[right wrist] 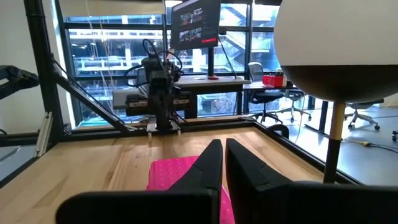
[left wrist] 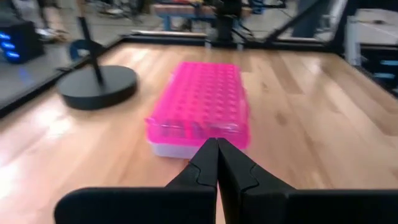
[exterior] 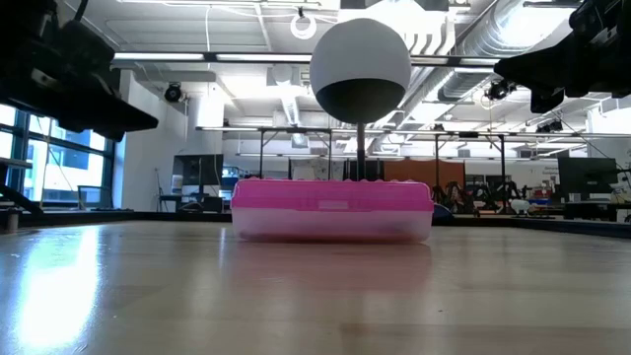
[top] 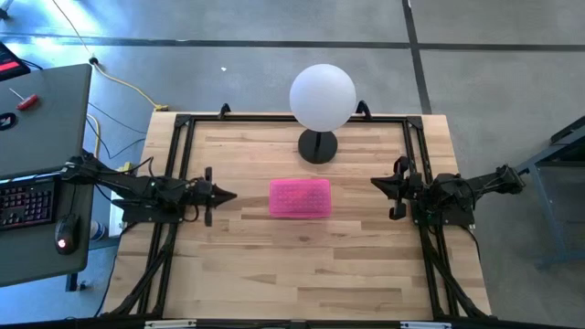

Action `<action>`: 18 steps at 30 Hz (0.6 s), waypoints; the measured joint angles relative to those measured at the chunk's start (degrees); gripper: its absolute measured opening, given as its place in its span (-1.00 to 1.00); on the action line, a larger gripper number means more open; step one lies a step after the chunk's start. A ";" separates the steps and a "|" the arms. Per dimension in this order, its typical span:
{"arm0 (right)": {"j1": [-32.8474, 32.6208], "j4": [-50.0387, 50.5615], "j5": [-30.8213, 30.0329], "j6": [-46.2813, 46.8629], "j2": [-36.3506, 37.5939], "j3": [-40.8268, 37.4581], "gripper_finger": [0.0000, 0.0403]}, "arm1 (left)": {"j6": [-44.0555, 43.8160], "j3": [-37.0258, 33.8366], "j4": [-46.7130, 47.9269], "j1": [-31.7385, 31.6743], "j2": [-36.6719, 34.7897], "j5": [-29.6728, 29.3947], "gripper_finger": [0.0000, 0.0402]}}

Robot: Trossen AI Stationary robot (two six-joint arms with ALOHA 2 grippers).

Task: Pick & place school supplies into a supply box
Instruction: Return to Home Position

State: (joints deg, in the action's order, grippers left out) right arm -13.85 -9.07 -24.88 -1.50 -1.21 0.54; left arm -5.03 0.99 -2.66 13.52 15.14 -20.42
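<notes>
Two pincers together | left pincer (top: 230,195) at table (top: 302,265) left edge | right pincer (top: 375,183) at right edge | supply box (top: 300,197) centred, apart

robotics lab, open-plan. wooden table (top: 302,265) with black frame (top: 183,146) on bare concrete floor (top: 228,37); desk beside it with keyboard (top: 27,203). exposed ducts (exterior: 508,28) and strip lights overhead, monitor (right wrist: 196,25), office chairs (right wrist: 256,73), large windows (right wrist: 93,50).
</notes>
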 joint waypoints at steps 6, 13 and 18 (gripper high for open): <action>0.00 0.23 0.02 0.00 0.04 0.00 -1.00 | -1.85 0.00 0.64 0.00 1.50 5.79 -0.78; 0.00 0.23 0.02 0.00 0.04 0.00 -1.00 | -1.41 0.02 0.75 0.00 1.52 6.36 -0.78; 0.00 0.23 0.01 0.00 0.04 0.00 -1.00 | -1.29 0.02 0.80 0.00 1.52 6.36 -0.77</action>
State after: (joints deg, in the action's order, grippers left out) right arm -13.85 -8.84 -24.87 -1.50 -1.17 0.54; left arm -6.32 1.02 -1.87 13.52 16.67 -14.06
